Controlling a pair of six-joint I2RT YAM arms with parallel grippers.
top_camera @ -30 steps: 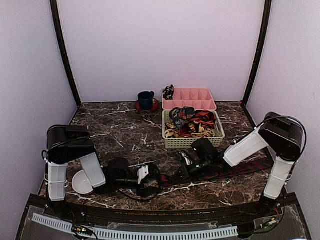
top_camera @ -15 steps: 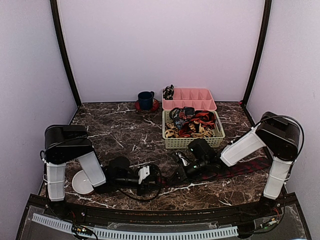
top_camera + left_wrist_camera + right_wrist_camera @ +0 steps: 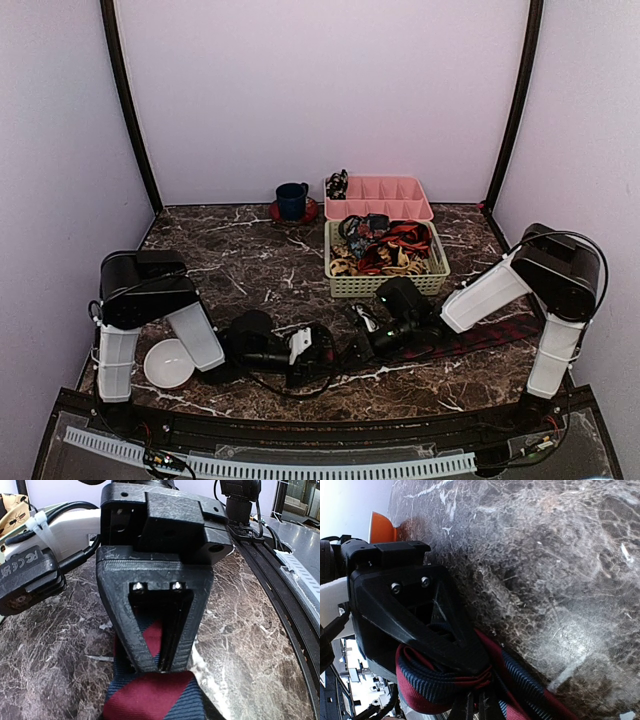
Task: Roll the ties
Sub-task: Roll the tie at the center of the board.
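My left arm (image 3: 150, 300) has slid to the right along the near edge of the table (image 3: 230, 250) since a second ago. More of the white bowl (image 3: 168, 362) by the near-left corner shows now. My right arm (image 3: 490, 290) has hardly moved. The left gripper (image 3: 162, 666) has closed in too. Its black plastic jaws now pinch the wide end of the striped tie (image 3: 480, 338). The right gripper (image 3: 481, 674) is shut tight on a bunched fold of the same tie. The two grippers sit just beside each other at the middle of the near edge.

The table is dark brown stone with thin white veins, smooth and shiny. The arms have white shells and black joints. Toward the far-right corner stands a pale green plastic basket (image 3: 385, 285) with a grid of holes, full of tangled ties (image 3: 385, 250). Behind it is a pink plastic tray (image 3: 400, 210) split into boxes. The striped tie is long, flat woven cloth, dark blue with red slanted bands. It lies along the near edge toward the near-right corner. The bowl is round and smooth. A blue cup (image 3: 291, 200) stands on a red saucer (image 3: 276, 213) at the far edge.
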